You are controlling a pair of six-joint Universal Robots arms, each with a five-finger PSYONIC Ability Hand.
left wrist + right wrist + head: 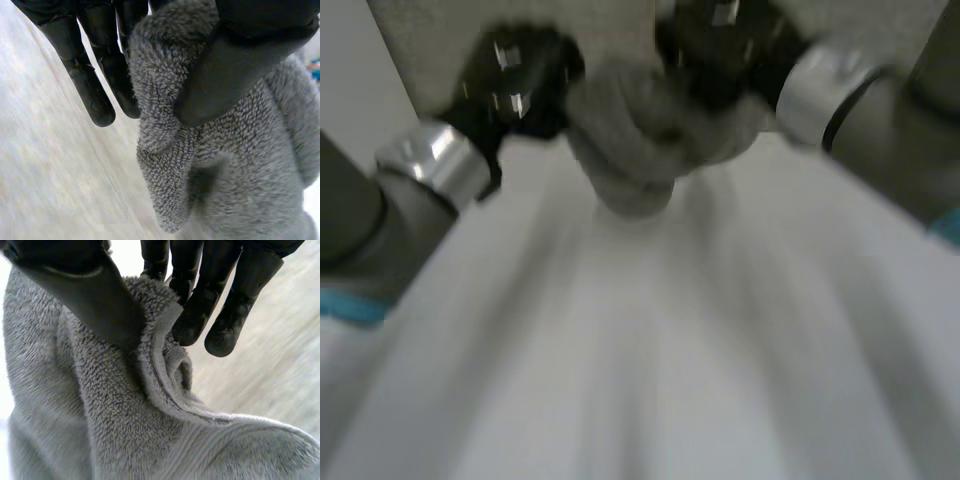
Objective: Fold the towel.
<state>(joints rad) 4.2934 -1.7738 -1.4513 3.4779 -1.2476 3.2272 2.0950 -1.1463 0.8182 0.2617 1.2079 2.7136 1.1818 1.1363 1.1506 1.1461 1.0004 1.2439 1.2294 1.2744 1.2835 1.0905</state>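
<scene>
A grey terry towel (638,140) hangs bunched up between my two hands, above the white table. My left hand (515,80) holds one side of the bunch and my right hand (720,50) the other, close together. In the left wrist view the thumb (235,70) presses a thick fold of the towel (235,165) against the straight fingers (95,95). In the right wrist view the thumb (95,305) and the fingers (197,315) pinch the towel's hemmed edge (165,365), and the rest of the towel (100,430) hangs below.
The white table (650,380) spreads bare below the hanging towel. My two forearms (380,220) (880,110) come in from both sides toward the towel.
</scene>
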